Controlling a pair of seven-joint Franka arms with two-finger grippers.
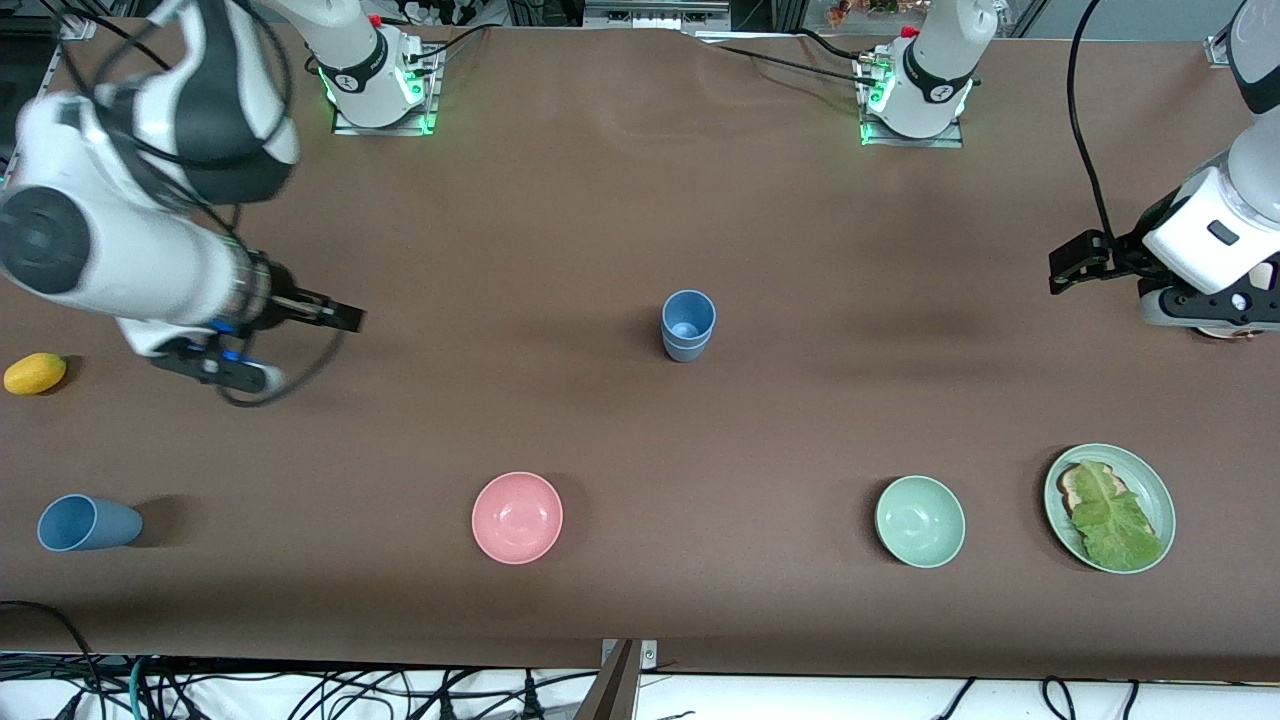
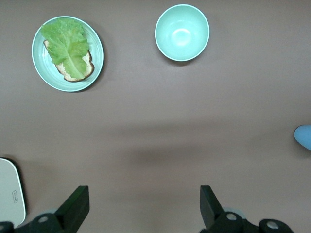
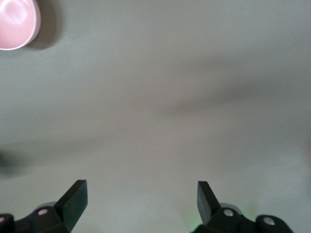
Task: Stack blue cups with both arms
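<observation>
1. Overhead, brown desk (image 1: 640, 200) carrying everything, arm bases along its top edge.
2. Right gripper (image 1: 335, 317) up over bare desk at the right arm's end, jaws spread wide, holding nothing, touching nothing.
3. Left gripper (image 1: 1075, 262) up over bare desk at the left arm's end, jaws likewise spread wide and empty.
4. Green plate (image 1: 1160, 495) with bread and lettuce, near the front camera.
5. Pink bowl (image 1: 517, 517) and green bowl (image 1: 920, 521) upright, well apart.
6. Stacked blue cups (image 1: 688, 325) upright mid-desk, one nested in the other.
7. Lone blue cup (image 1: 88, 523) on its side, toward the right arm's end.
8. Yellow fruit (image 1: 35, 373) just beside the desk edge.
</observation>
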